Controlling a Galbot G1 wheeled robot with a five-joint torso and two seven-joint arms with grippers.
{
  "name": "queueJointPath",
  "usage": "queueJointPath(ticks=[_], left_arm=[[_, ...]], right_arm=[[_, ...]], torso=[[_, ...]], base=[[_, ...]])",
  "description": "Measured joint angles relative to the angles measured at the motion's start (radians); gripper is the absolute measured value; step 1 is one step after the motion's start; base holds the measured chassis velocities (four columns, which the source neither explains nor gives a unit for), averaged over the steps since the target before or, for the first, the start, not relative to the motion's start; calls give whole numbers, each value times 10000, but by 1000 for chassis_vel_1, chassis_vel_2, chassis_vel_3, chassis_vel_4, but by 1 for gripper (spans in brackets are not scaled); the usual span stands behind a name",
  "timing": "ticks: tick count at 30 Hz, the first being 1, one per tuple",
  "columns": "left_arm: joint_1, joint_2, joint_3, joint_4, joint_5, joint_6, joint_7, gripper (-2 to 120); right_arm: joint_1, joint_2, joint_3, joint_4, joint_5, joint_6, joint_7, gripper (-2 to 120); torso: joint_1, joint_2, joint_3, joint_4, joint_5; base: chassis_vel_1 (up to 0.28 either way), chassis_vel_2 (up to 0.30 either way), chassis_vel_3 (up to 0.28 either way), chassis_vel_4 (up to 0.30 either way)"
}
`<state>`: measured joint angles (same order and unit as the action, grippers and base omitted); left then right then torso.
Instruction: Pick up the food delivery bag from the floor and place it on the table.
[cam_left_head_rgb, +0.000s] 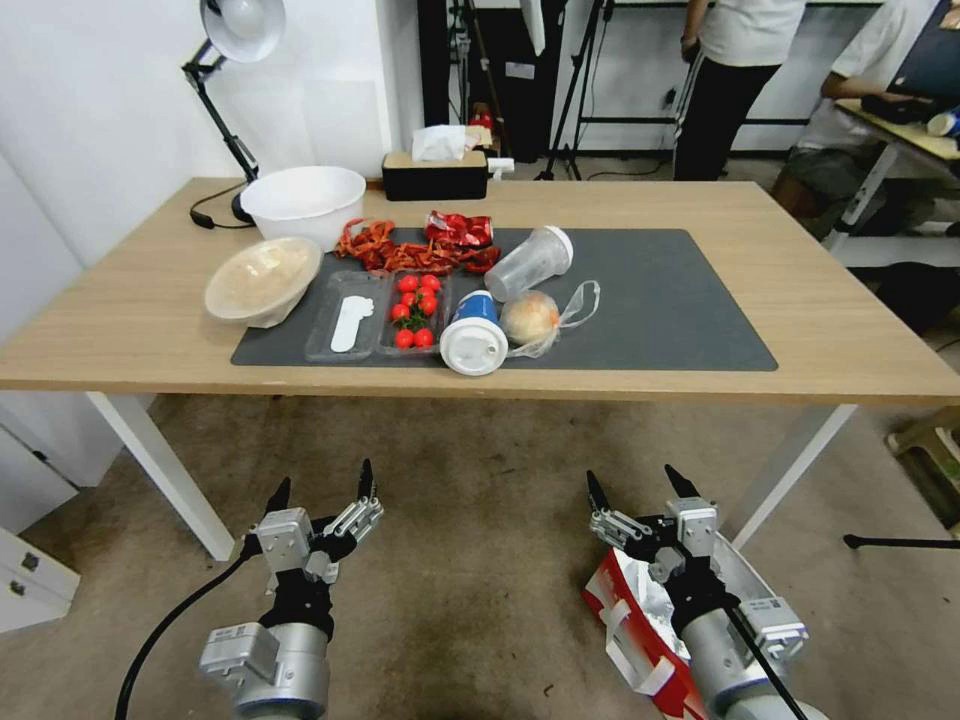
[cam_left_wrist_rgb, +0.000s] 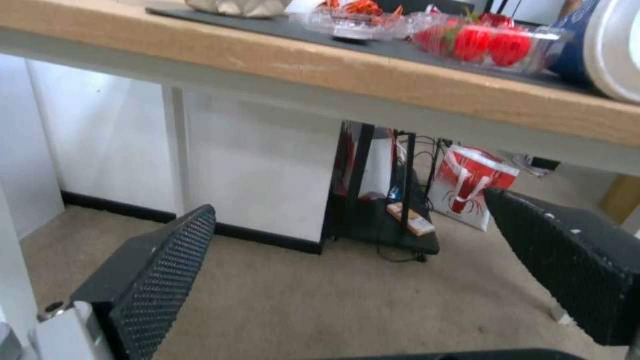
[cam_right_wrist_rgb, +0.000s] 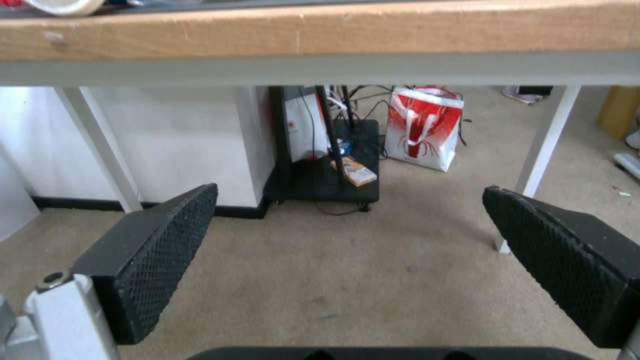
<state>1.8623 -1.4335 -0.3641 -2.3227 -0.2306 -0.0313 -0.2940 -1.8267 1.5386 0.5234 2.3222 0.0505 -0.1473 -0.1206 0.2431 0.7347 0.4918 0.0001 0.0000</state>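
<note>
The food delivery bag (cam_left_head_rgb: 632, 615), red and white with crinkled foil lining and a white strap, lies on the floor (cam_left_head_rgb: 470, 570) at the near right, partly hidden under my right arm. My right gripper (cam_left_head_rgb: 638, 482) hangs open just beyond the bag's top, holding nothing. My left gripper (cam_left_head_rgb: 322, 482) is open over bare carpet to the left. Both sit lower than the front edge of the table (cam_left_head_rgb: 130, 325). Seen from the wrists, the left gripper (cam_left_wrist_rgb: 347, 210) and the right gripper (cam_right_wrist_rgb: 350, 192) point under the tabletop edge (cam_right_wrist_rgb: 320, 35), fingers wide apart.
The dark mat (cam_left_head_rgb: 680, 300) carries bowls, a tomato tray (cam_left_head_rgb: 413, 310), cups and a bagged bun (cam_left_head_rgb: 535, 318). White table legs (cam_left_head_rgb: 165, 470) stand left and right. Another red-and-white bag (cam_right_wrist_rgb: 423, 127) and a black stand (cam_right_wrist_rgb: 327, 175) sit on the carpet beyond the table.
</note>
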Motion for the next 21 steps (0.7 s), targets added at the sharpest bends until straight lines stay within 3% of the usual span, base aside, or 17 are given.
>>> queueJointPath(ticks=[21], left_arm=[[-41,-17,9,263,42,-73,-46,100]], right_arm=[[5,25,-24,-115,-46,48,13,100]], torso=[[-349,-838,-492,0,-1]], base=[[0,0,0,0]])
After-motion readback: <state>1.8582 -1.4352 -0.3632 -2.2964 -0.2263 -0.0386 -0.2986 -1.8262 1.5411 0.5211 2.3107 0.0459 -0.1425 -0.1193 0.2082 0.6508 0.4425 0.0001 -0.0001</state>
